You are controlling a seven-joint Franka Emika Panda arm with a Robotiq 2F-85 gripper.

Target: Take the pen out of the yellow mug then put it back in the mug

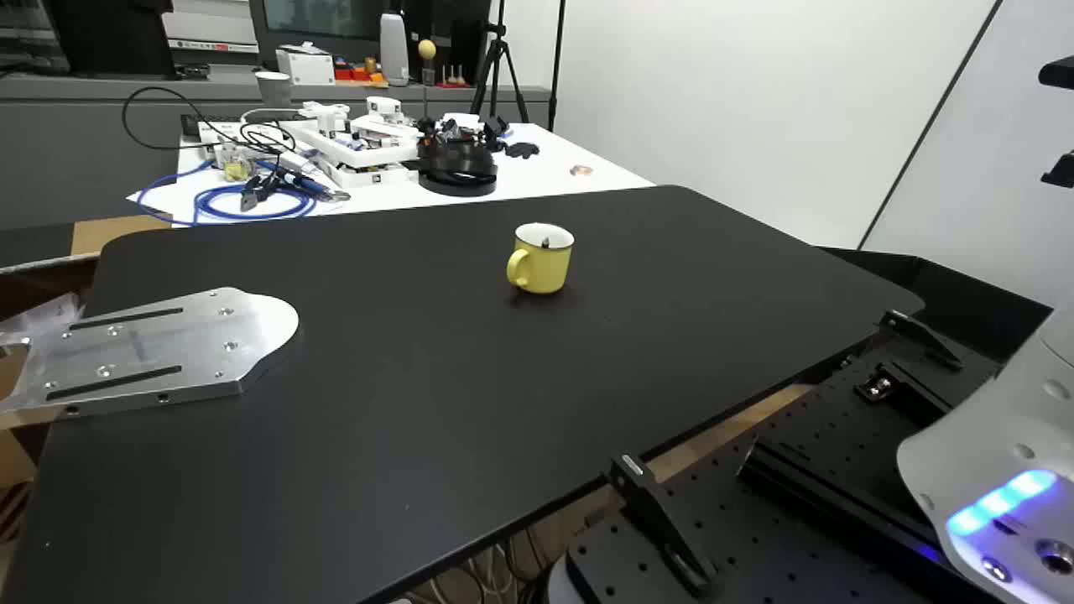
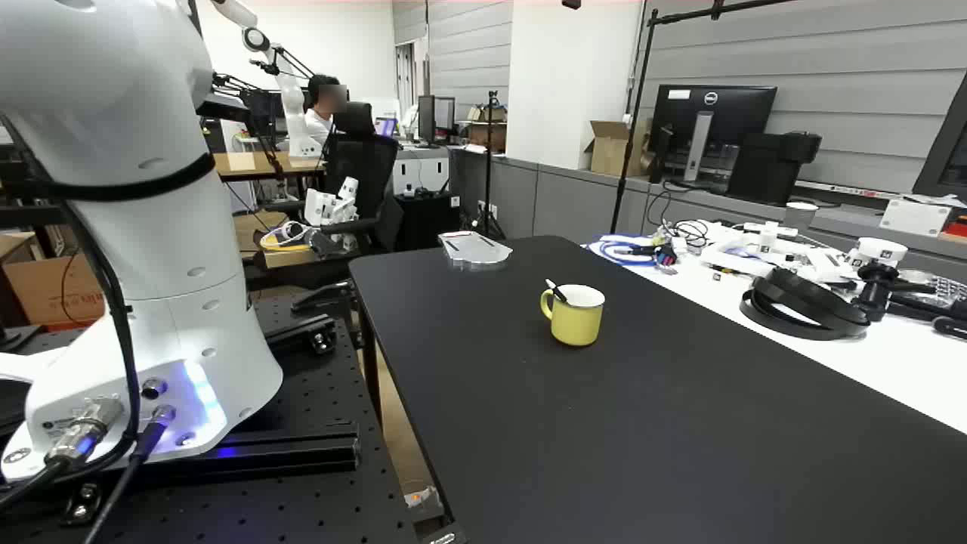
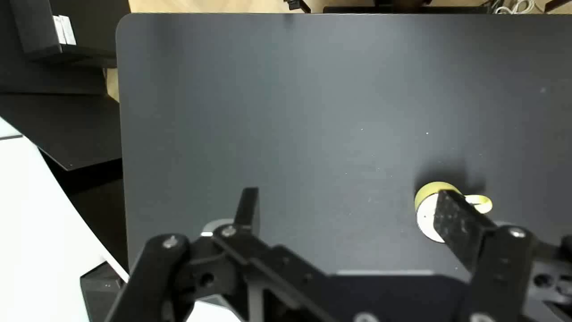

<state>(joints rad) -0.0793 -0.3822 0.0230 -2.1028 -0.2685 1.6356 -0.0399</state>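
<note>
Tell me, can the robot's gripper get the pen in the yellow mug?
Probably yes: the gripper is open, and the pen pokes out of the yellow mug with nothing seen blocking it. In the wrist view a finger hides part of the mug, so the gripper may need lining up first.

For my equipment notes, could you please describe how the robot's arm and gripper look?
The arm is white and rounded, with a black band, black cables and a glowing blue light strip at its base. The gripper is black, with silvery screws and two slab-like jaws.

metal plate (image 1: 164, 344) on tabletop (image 1: 403, 453) | blue cable (image 1: 252, 216) on white table (image 1: 550, 179)
</note>
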